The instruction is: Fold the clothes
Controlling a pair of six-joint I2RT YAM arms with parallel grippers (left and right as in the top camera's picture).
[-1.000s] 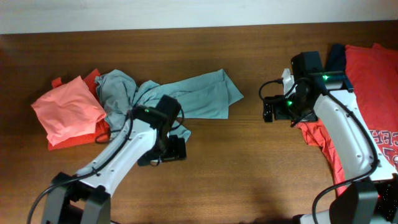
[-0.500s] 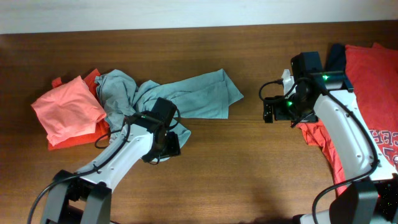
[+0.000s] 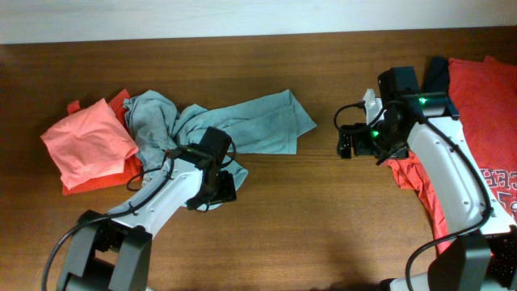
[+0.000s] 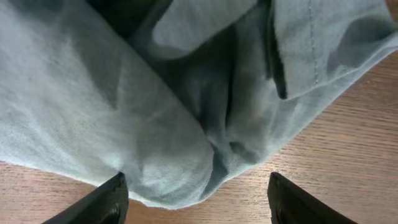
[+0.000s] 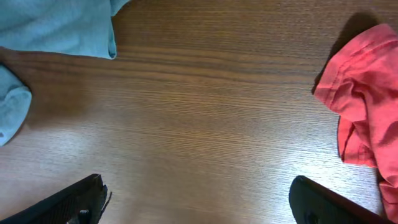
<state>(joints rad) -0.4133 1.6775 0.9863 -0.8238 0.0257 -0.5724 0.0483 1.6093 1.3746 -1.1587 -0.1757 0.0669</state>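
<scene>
Though it is cropped, lettering [image 3: 499,184] marks red shirt [image 3: 483,97]

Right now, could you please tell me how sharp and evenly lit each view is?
Overhead: sharp and evenly lit. Left wrist: grey-blue shirt slightly soft, its folds deeply shadowed. Right wrist: table grain crisp, dark shadow beside the coral shirt.

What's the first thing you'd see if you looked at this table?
The crumpled pale grey-blue T-shirt sprawls across the left-middle of the brown table, and the left gripper hangs open right over its edge. Next come the bright coral shirt bunched at the far left and the big red shirt with white lettering at the far right.
</scene>
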